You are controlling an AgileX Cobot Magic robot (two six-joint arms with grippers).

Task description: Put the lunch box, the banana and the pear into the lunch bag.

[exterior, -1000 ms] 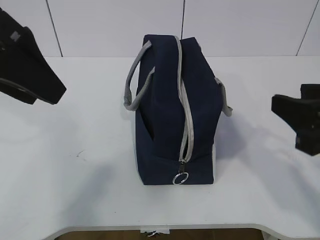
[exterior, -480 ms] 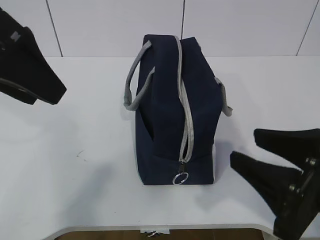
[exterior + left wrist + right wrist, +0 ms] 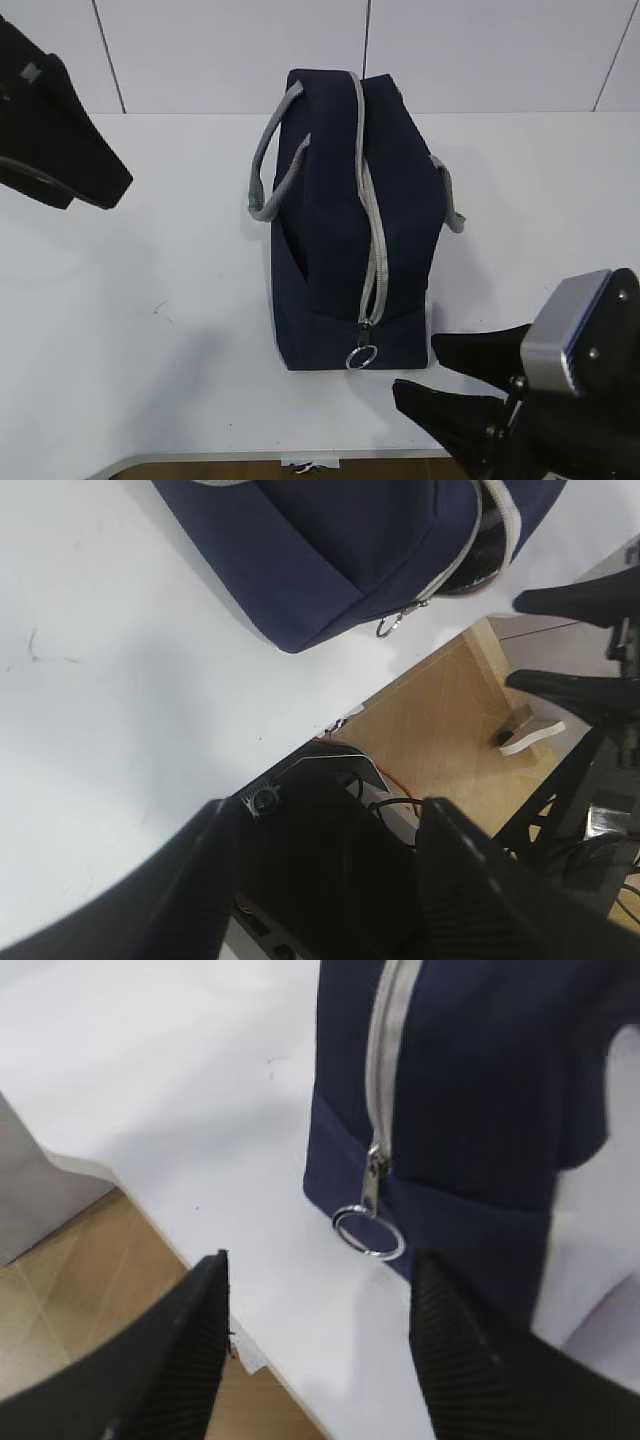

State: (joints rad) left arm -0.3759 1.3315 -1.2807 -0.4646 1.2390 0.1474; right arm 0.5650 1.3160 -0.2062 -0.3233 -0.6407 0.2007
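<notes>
Right pincer [image 3: 415, 368]: fingers wide apart, holding nothing, low over the near edge of the surface [image 3: 150, 330], just beside the near end of the lunch bag [image 3: 335, 230]. Left pincer [image 3: 322, 810]: also spread and empty, raised, well apart from the bag on the left.

Stands upright in the middle of the surface, this lunch bag, narrow end to the camera. Appears open along the zipper [image 3: 375, 230], with the ring pull [image 3: 361, 356] hanging at the bottom of the near end. No lunch box, banana or pear in any view; impossible to tell whether already inside.

Probably the step in hand: taking the ring pull. To do it well:
- Centre the ring between the fingers in the right wrist view before closing.
- Pinch the flat of the ring, not the fabric behind it.
- Pull along the line of the zipper, not away from the bag, or else risks tipping the tall narrow body.
- If needed, steady the far end with the left pincer.

Materials: navy woven fabric, soft, likely to fold under pressure; grey zipper tape; thin shiny metal ring, small and slippery; grey webbing handles [image 3: 268, 160], limp, drooping at both sides; white side panel [image 3: 428, 330] low on the right; smooth white surface.
</notes>
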